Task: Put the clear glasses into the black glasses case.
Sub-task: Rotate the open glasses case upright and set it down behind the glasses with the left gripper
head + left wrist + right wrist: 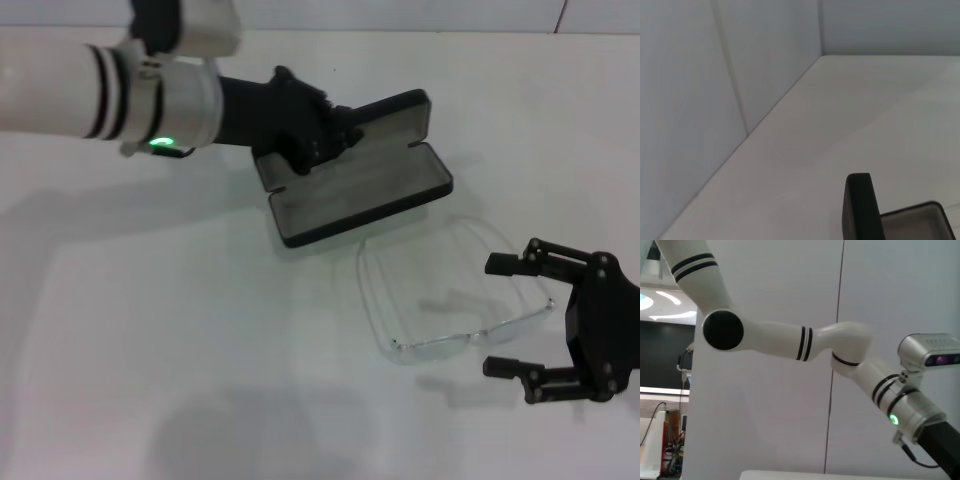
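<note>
The clear glasses point(455, 295) lie on the white table point(150, 330) just beside the black glasses case point(355, 195), on its open front side, arms unfolded and apart from it. The case lies open, grey lining up, its lid raised at the back, where the left gripper point(325, 135) sits against the lid; whether its fingers pinch the lid cannot be told. The right gripper point(515, 315) hangs at the far side of the glasses from the case, fingers spread wide and empty.
</note>
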{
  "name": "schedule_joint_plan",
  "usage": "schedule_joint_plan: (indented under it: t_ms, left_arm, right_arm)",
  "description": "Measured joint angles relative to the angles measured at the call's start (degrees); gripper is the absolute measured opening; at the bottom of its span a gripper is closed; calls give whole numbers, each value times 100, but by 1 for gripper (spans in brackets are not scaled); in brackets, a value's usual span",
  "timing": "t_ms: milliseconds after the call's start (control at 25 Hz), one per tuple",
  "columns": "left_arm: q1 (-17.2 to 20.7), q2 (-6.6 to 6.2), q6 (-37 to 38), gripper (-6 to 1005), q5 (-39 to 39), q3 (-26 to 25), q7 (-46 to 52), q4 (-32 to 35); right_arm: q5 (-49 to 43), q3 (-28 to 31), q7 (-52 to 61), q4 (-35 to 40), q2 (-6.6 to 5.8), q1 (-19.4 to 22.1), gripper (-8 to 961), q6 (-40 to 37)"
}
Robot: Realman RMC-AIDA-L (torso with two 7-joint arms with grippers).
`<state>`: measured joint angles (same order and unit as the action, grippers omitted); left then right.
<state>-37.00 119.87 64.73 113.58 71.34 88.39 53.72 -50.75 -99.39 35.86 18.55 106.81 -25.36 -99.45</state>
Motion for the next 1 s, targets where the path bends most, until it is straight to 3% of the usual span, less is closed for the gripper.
schedule_joint_plan:
  t_ms: [200,480,1000]
  left_arm:
    - [-195,2,-677,207,12,726,-278,-148]
    - [-345,1,-1007,208,45,1501,-302,-209]
    - [-352,-2,-1103,209,26,1669,-400,-185]
  right_arm:
    - [-3,0,-158,-5,70,174,841,-4]
    - [-6,-1,-316,-21,87,294,841,1]
    - [24,-1,-383,-7,36,231,840,42]
